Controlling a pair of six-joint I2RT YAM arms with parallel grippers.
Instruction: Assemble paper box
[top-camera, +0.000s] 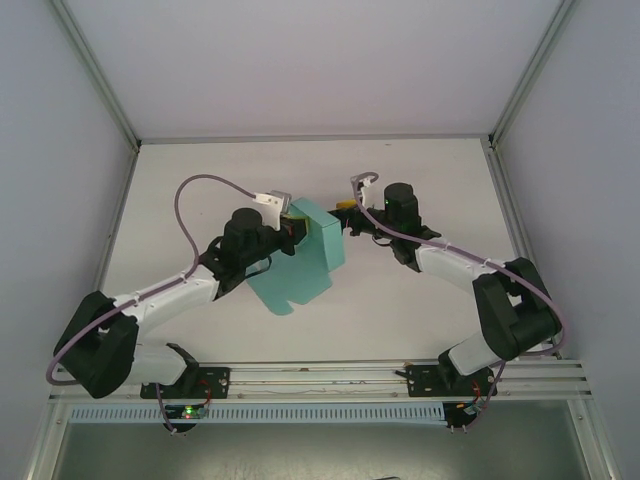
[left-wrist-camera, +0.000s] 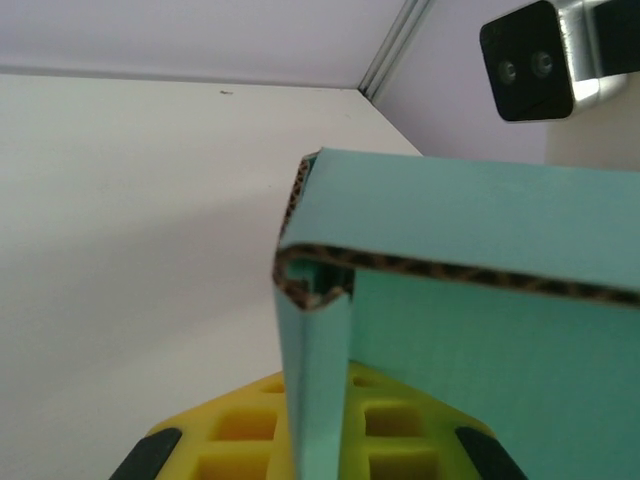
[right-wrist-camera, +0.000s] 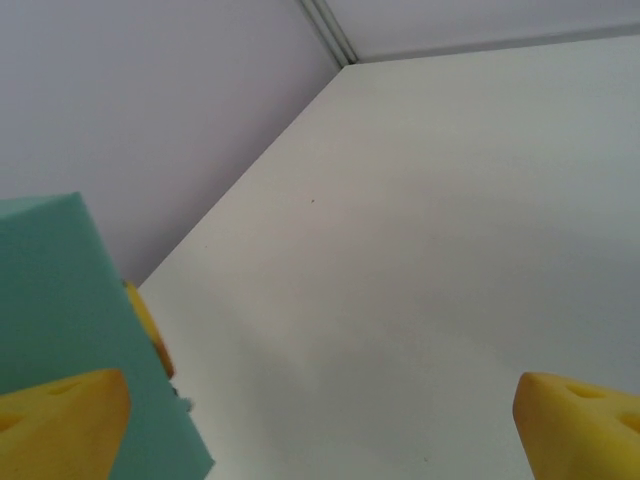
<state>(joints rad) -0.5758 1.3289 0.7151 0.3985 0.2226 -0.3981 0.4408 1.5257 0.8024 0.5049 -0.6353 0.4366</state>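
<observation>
Seen from above, the paper box (top-camera: 312, 252) is a half-formed piece of teal card in the middle of the white surface (top-camera: 430, 180), between the two arms. Its far end is folded into an upright corner. A flat flap with a rounded edge trails toward the near left, and I cannot tell whether that flap rests on the surface. The left claw (top-camera: 292, 228) meets the folded part from the left. The right claw (top-camera: 350, 215) faces it from the right, just beside the upright wall. The left arm seems to act as an anchor, steadying the card so the other arm can work on a wall or flap.

In the left wrist view, the left claw is closed on one thin wall of the card, which rises between its yellow fingers (left-wrist-camera: 240, 430). The corrugated edge is plain here, with a small fold curled in at the corner. A broader panel runs off to the right. The pinch appears to hold that corner crease at a right angle. The other arm's camera (left-wrist-camera: 528, 62) sits at the top right, near the box.

In the right wrist view, the right claw stands wide open, with the box's edge and bare surface between its yellow fingertips (right-wrist-camera: 60, 415). The box's teal corner fills the lower left by one fingertip, though contact cannot be judged. The claw looks poised to take or press that wall.
</observation>
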